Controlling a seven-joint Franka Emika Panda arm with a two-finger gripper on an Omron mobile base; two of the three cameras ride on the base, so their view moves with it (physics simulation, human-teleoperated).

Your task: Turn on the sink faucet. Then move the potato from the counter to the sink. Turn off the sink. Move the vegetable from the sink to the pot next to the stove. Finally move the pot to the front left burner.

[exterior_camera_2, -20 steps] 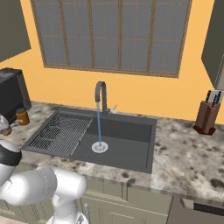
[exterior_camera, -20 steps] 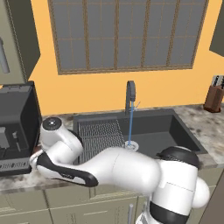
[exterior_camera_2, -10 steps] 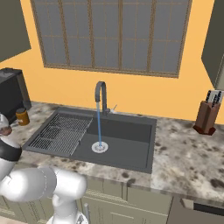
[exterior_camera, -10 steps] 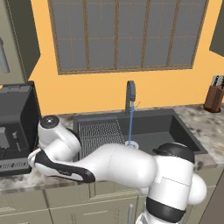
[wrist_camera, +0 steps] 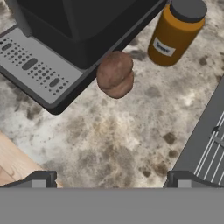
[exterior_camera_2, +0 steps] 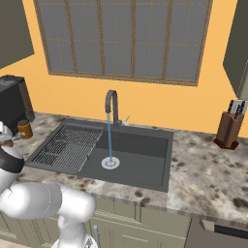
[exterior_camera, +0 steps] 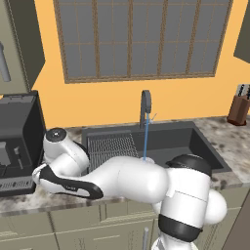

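Up close, potato [wrist_camera: 114, 74] beside coffee machine [wrist_camera: 65, 39], gripper [wrist_camera: 111, 179] spread wide, faucet [exterior_camera_2: 112, 107] running

An orange wall [exterior_camera_2: 145, 104] rises behind the speckled stone worktop [exterior_camera_2: 203, 174], holding 1 wide gridded window [exterior_camera_2: 121, 38]. Dark cabinets [exterior_camera_2: 237, 43] flank the window at both upper corners. Pale grey-green cabinet doors [exterior_camera: 73, 227] run below the worktop's front edge.

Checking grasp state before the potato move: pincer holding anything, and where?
Nothing held. The pincer is open and empty; the potato lies on the counter ahead, against the coffee machine.
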